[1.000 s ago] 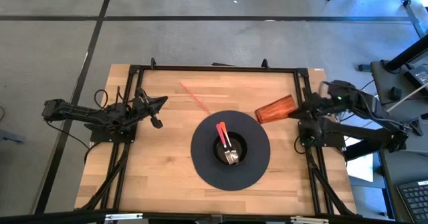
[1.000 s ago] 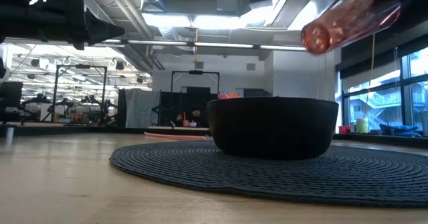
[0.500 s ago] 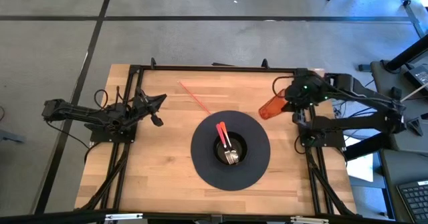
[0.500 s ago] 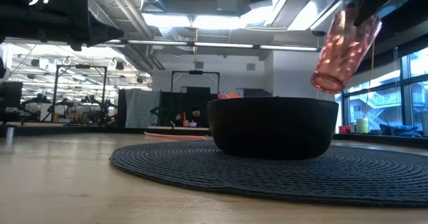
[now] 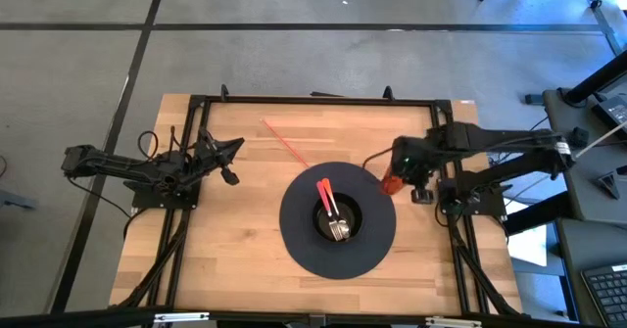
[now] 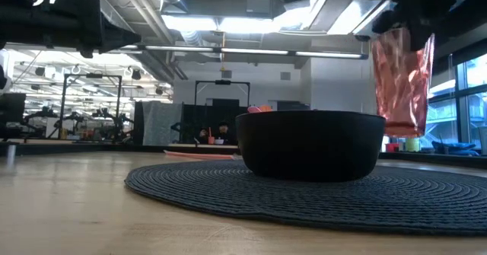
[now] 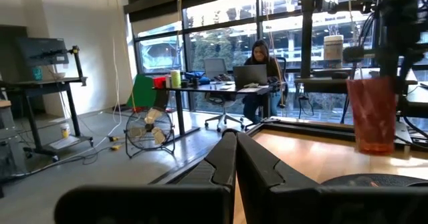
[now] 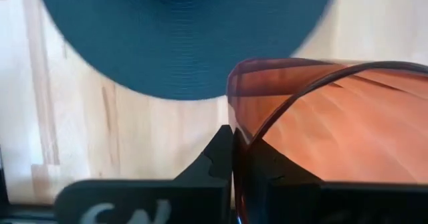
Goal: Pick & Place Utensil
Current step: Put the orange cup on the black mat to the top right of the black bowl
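Note:
A translucent orange cup [image 5: 391, 183] [image 6: 401, 80] [image 7: 371, 114] hangs upright under my right gripper [image 5: 402, 169] [image 8: 233, 136], just off the right edge of the round dark mat [image 5: 294, 242]. That gripper is shut on the cup. A black bowl [image 5: 350, 207] [image 6: 308, 145] stands mid-mat, holding two red-handled utensils with silver heads [image 5: 340, 229]. My left gripper [image 5: 235, 150] [image 7: 235, 142] waits shut near the table's left side, above the surface. My right gripper pinches the cup's wall at the rim [image 8: 231, 90], one finger inside the cup and one outside. The fingers come from above, pointing down. The cup hangs upright below them with its base well clear of the table.
A thin red stick [image 5: 284, 142] lies on the wood toward the far edge, left of the cup. Black frame rails [image 5: 313, 100] run along the table's far, left and right sides. Bare wood shows left of the mat and along the near edge. A person sits at a desk in the room beyond.
My right gripper has swung from the table's right edge toward the mat and come down. It has tipped as it went, so the cup, which lay level with its base toward the mat, now stands upright under the fingers.

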Robot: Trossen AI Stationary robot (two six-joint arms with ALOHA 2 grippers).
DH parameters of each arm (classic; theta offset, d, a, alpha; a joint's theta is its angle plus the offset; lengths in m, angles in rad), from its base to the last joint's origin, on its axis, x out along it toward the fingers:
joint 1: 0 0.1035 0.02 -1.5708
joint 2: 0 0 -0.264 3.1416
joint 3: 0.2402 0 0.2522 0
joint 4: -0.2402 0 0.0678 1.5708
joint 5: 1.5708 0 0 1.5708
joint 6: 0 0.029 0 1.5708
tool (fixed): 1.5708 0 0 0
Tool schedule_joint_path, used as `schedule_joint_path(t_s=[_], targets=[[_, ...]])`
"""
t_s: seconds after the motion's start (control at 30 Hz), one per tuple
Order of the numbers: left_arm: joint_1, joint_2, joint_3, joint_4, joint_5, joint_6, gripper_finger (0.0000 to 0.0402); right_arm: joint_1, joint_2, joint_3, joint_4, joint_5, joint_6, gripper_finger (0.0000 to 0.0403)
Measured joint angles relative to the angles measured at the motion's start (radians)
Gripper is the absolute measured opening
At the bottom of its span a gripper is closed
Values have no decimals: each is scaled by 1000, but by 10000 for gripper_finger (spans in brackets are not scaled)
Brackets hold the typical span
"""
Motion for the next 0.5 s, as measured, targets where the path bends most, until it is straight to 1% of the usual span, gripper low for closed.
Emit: schedule_joint_path(t_s=[0.17, 0.3, 0.37, 0.5], targets=[[0, 0, 0, 0, 0, 1, 6, 64, 65, 0, 72, 1, -11, 11], [0, 0, 0, 0, 0, 1, 6, 102, 108, 0, 77, 27, -16, 12], [0, 0, 0, 0, 0, 1, 6, 112, 131, 0, 78, 48, -23, 12], [0, 0, 0, 0, 0, 2, 6, 112, 166, 0, 114, 48, -42, 13]])
